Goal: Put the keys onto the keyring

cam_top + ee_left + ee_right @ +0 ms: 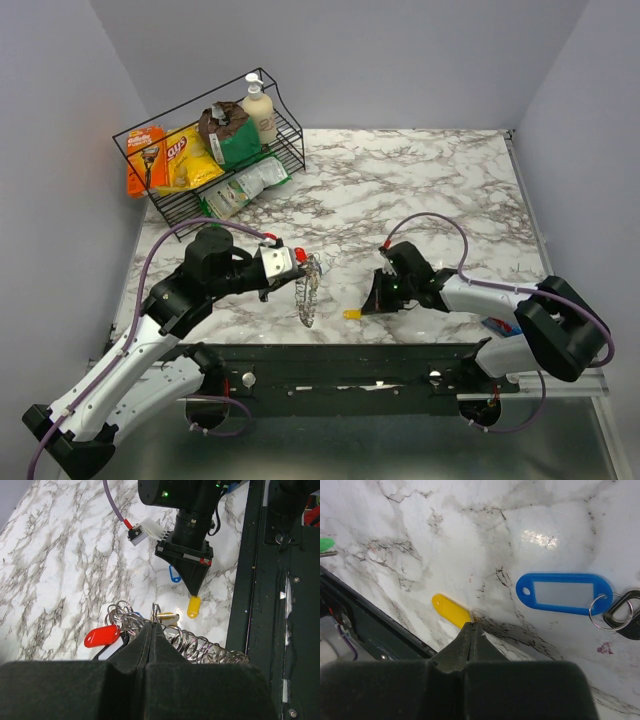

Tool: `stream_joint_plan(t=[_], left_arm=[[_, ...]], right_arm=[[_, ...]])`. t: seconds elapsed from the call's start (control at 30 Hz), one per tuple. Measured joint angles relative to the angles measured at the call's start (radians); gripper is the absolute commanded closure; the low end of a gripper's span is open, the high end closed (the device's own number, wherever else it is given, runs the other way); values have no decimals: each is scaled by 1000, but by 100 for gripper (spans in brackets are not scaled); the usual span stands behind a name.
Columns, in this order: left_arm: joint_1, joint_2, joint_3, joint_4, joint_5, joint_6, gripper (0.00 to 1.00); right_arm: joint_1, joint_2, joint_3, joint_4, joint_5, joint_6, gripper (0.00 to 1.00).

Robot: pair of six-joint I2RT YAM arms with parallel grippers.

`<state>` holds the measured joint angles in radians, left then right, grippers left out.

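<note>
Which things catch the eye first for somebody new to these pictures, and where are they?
First, the bunch of silver wire rings with a red plastic tag, pinched in the left claw above the front of the marble table. Then the yellow plastic key tag, held at one end by the right claw on the table, a blue plastic key tag lying beside it. A black wire basket of snack packets stands back left.

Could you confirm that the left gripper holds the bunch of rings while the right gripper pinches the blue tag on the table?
Not quite: the right gripper pinches the yellow tag, at its small ring; the blue tag lies free beside it, as the right wrist view shows. The left gripper does hold the bunch of rings.
</note>
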<state>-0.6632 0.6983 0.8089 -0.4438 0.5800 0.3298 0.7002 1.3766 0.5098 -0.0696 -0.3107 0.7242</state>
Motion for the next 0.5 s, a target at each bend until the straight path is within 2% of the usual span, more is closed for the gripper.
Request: stream_joint_plan(t=[0.27, 0.5], left_arm=[[0, -4, 0, 0, 0, 0, 100], [0, -4, 0, 0, 0, 2, 100]], right_arm=[[0, -25, 48, -32, 9, -91, 100], [0, -98, 168, -98, 9, -292, 99]])
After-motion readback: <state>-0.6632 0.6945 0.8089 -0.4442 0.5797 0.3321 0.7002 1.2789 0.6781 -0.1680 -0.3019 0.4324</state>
